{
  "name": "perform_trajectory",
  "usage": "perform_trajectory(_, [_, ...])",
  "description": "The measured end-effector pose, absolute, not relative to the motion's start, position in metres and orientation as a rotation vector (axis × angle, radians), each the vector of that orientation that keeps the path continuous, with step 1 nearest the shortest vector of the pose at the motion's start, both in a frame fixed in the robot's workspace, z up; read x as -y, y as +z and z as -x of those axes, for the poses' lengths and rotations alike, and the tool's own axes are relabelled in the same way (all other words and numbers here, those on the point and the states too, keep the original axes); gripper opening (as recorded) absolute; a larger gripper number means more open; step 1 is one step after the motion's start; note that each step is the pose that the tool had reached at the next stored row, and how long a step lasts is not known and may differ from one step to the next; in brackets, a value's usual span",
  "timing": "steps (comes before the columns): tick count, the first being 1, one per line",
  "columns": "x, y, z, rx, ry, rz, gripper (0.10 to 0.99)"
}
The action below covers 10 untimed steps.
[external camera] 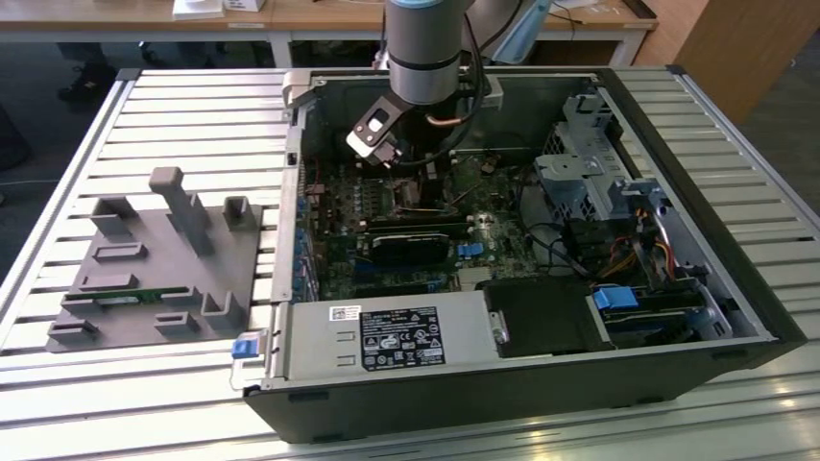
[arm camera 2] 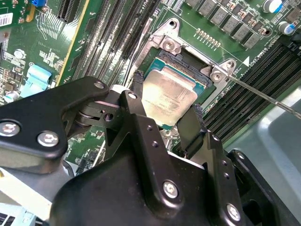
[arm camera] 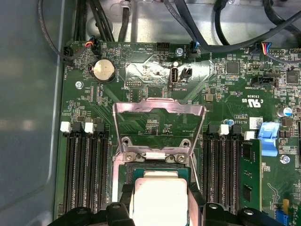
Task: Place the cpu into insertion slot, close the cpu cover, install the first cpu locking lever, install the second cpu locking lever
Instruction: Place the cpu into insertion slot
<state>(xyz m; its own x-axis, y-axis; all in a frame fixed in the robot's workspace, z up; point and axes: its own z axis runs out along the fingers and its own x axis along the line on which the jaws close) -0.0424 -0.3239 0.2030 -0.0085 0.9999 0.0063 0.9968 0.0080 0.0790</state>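
The cpu (arm camera 2: 167,96), a flat silver-grey square, sits between my two black fingers (arm camera 2: 136,92), which press on its opposite edges. My gripper (arm camera 2: 164,106) is shut on it and holds it right over the insertion slot (arm camera 2: 183,60), whose black rim shows beyond the chip's far edge. In the first wrist view the cpu (arm camera: 160,200) is low between the fingers of the gripper (arm camera: 160,207). The cpu cover (arm camera: 160,109) stands open and upright behind the slot. A thin locking lever (arm camera 2: 263,96) juts out to one side, unlatched. In the exterior view the gripper (external camera: 407,178) reaches down into the computer case.
Long black memory slots (arm camera: 87,174) flank the socket on both sides. Cables (arm camera: 225,28) hang near the case wall. A power supply (external camera: 384,338) and drive bays (external camera: 602,182) fill the case. A grey fixture (external camera: 154,259) lies at the exterior view's left.
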Motion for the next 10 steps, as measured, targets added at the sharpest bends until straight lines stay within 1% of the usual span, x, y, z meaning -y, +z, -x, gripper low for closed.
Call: perform_trajectory(10, [0.3207,0.1985,0.0425,-2.191,0.093,-2.178,0.537])
